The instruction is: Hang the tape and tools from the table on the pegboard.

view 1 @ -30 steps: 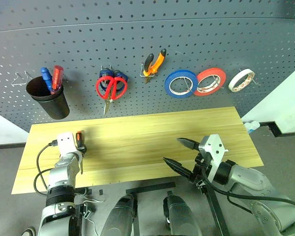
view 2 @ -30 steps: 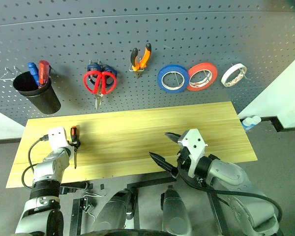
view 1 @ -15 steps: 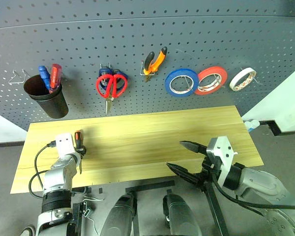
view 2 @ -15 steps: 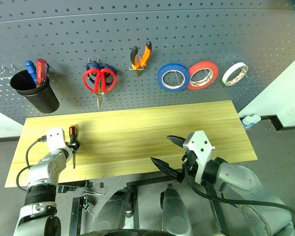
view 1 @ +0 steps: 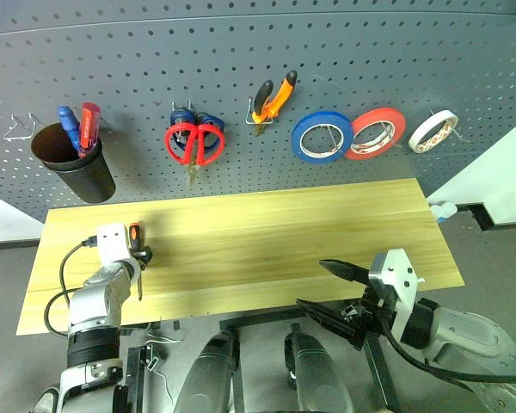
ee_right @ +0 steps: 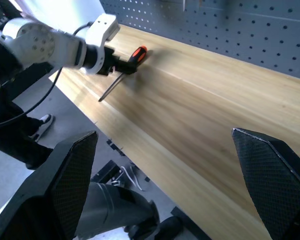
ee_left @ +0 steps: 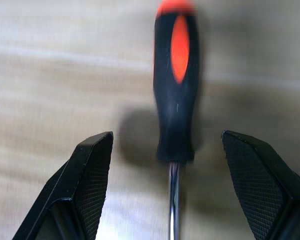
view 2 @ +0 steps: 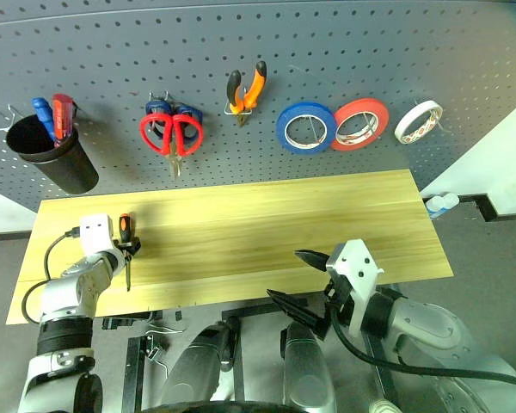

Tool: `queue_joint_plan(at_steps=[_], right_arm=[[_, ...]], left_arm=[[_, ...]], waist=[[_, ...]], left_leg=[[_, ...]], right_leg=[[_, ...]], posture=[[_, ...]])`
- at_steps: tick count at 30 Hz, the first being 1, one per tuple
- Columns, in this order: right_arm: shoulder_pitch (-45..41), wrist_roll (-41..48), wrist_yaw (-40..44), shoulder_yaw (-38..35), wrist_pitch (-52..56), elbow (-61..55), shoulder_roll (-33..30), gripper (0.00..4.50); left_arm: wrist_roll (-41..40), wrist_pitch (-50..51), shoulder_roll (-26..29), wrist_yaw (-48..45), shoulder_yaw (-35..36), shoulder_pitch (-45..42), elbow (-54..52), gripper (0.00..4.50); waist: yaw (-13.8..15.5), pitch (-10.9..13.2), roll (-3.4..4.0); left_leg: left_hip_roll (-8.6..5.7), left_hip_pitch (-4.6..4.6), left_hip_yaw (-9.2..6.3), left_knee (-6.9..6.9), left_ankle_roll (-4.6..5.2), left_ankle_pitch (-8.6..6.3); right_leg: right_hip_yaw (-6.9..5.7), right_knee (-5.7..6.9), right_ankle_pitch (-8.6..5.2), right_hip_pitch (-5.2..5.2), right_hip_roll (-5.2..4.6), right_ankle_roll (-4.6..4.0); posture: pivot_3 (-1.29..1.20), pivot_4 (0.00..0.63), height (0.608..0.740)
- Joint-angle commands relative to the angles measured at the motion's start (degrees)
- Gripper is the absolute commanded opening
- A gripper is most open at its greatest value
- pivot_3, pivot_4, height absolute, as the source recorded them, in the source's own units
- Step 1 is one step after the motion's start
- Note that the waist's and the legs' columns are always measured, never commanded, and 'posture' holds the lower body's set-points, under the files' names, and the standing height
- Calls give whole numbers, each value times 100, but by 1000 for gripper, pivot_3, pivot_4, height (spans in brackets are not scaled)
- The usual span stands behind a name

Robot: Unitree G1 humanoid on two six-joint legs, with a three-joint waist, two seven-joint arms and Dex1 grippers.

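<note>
On the light yellow wooden tabletop [view 1: 267, 232], one job is left: the slim screwdriver with the orange-and-black handle [view 1: 137, 243] lies near the tabletop's left end, and our left tool [ee_left: 172, 190] stands over it, the two black fingers spread on either side of the handle and holding nothing. Our right tool [view 1: 334, 289] hangs past the tabletop's front edge, open wide and empty. Above the tabletop, the dark grey perforated pegboard [view 1: 241, 77] carries the red-handled scissors [view 1: 194, 143], the orange-and-black long-nose pliers [view 1: 271, 101] and the small whitish roll of tape [view 1: 433, 131]. We judge the screwdriver light and rigid, its thin steel shaft [ee_left: 174, 200] slick and apt to roll; the thick, rubbery-looking handle is where we would take hold, square across its middle.
</note>
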Motion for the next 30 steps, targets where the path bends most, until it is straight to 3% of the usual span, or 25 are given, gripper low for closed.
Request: queue_joint_plan(at_steps=[1, 15, 30], right_arm=[[106, 85, -29, -68, -24, -246, -47, 4500], [231, 126, -36, -176, -50, -206, -120, 4500], [400, 218, -33, -316, -52, -266, -199, 4500]], left_arm=[[33, 21, 183, -62, 8, -153, 35, 3628], [-73, 484, 27, 144, 167, 127, -532, 3628], [-18, 314, 103, 96, 91, -101, -231, 3628]], waist=[[-5, 23, -8], [-6, 72, -18], [-8, 144, -20]], left_leg=[[0, 0, 0, -2, 0, 0], [0, -3, 2, -4, 2, -2], [-1, -13, 2, -7, 2, -3]], right_leg=[[0, -1, 0, -1, 0, 0], [-1, -6, 0, -4, -2, 1], [-1, -9, 0, -14, -2, 1]], posture=[[-161, 367, 719], [-166, 366, 719], [-180, 375, 719]])
